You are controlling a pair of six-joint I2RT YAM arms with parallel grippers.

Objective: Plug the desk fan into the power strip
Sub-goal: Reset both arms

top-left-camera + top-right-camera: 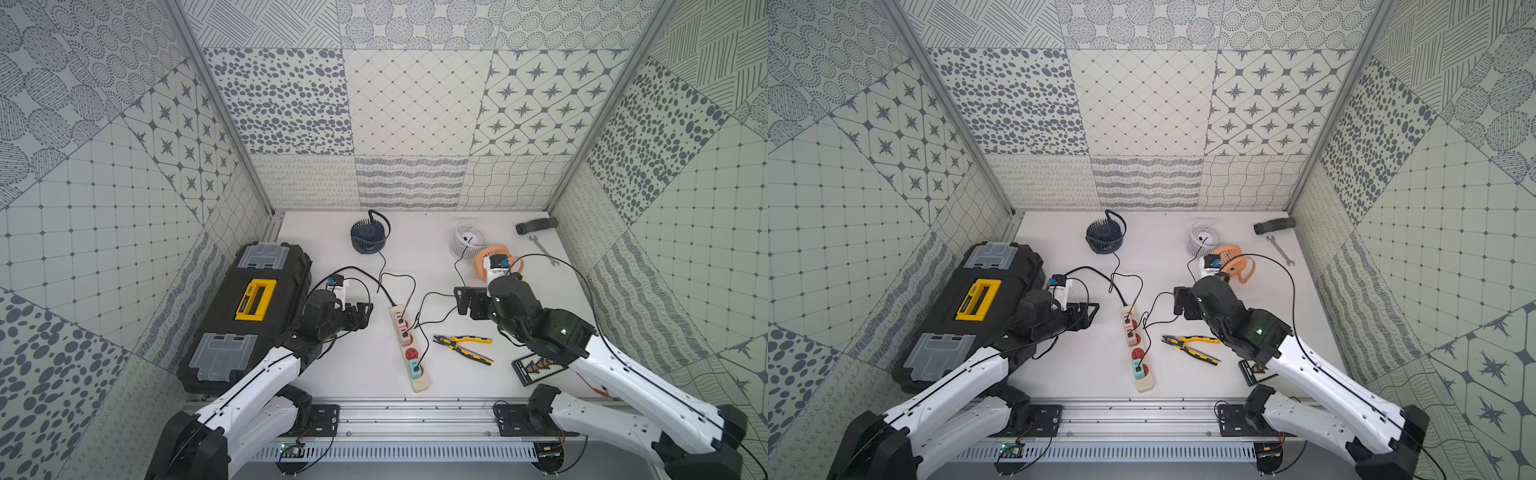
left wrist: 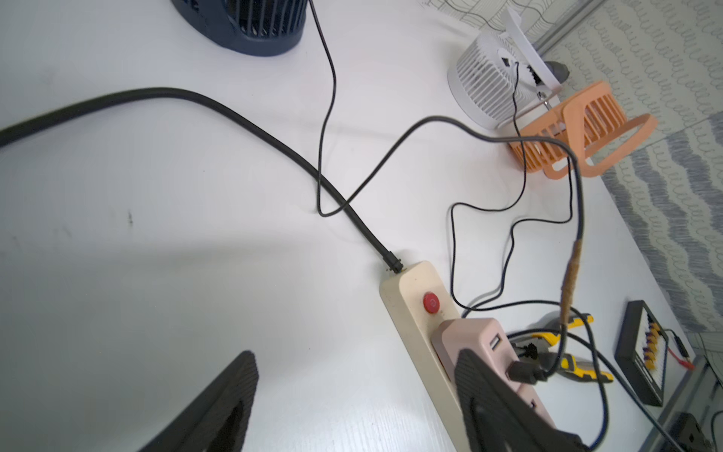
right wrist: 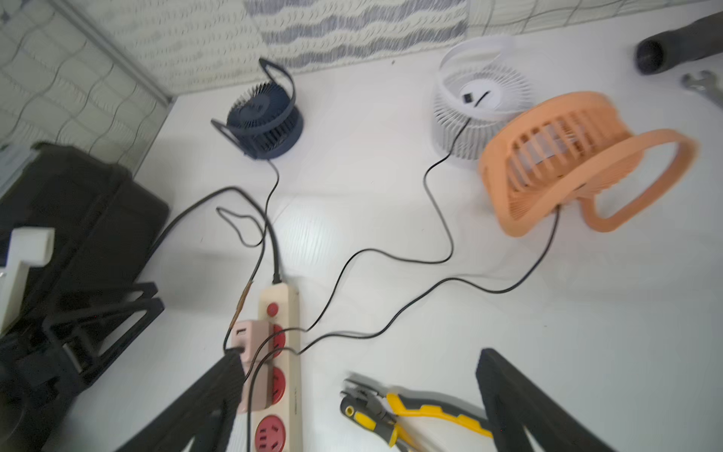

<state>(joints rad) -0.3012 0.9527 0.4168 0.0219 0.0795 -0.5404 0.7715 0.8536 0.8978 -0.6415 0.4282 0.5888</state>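
**Both Grippers Wide Open Beside the Power Strip**

In both top views the power strip [image 1: 419, 384] lies on the white table [image 1: 332, 374] in the lower middle of the frame. Its red switch end points toward the back wall. A teal adapter [image 1: 414, 368] and a pink adapter [image 2: 469, 336] sit on it, with one bare red socket between them.

The left gripper [image 1: 368, 316] is just left of the strip. Its jaws are spread far apart and hold nothing. In the left wrist view one finger [image 2: 479, 375] is in front of the pink adapter; it is not clear if they touch. The right gripper [image 1: 460, 301] is to the right of the strip's far end, spread wide too, with nothing in it.

Yellow pliers [image 1: 463, 347] lie right of the strip. A small black case [image 1: 536, 368] is at the lower right, and a black and yellow toolbox [image 1: 249, 316] fills the left side.

Farther back stands a dark blue fan [image 1: 368, 237]. Its thin cord ends in a black plug [image 2: 522, 373] at the pink adapter. A white fan [image 1: 467, 241] and an orange fan [image 1: 484, 264] sit close together on the right. A wrench [image 1: 542, 249] and a black tube [image 1: 536, 225] lie at the upper right.
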